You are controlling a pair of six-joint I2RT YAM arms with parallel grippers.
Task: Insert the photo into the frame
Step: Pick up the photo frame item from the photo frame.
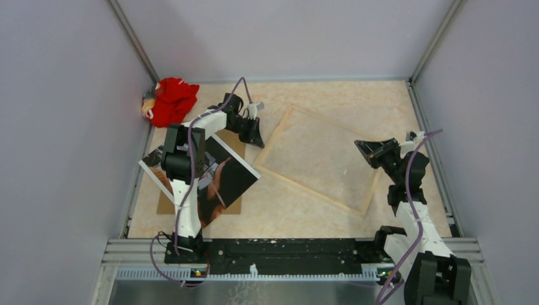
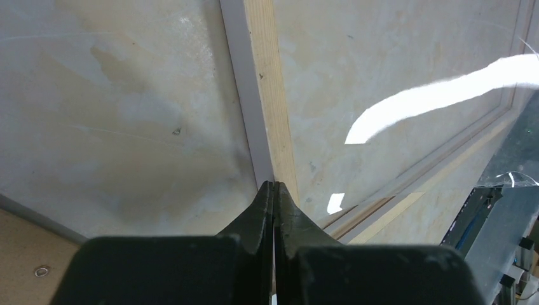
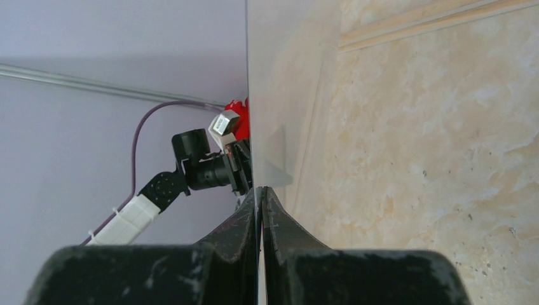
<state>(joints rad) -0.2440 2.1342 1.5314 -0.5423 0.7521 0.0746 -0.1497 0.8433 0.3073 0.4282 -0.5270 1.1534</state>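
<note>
The white frame (image 1: 311, 190) lies at an angle on the table's middle, light wood edge up (image 2: 267, 82). A thin clear pane (image 3: 270, 82) spans above it, edge-on in the right wrist view. My right gripper (image 1: 361, 146) (image 3: 260, 189) is shut on the pane near the frame's right corner. At the frame's left edge my left gripper (image 1: 257, 141) (image 2: 274, 184) is shut, apparently pinching the pane's other end. The photo (image 1: 225, 178), dark with a white border, lies face up at the left, partly under the left arm.
A brown backing board (image 1: 232, 206) lies under the photo. A red cloth bundle (image 1: 170, 100) sits in the back left corner. Grey walls close in the left, right and far sides. A metal rail (image 1: 286, 251) runs along the near edge.
</note>
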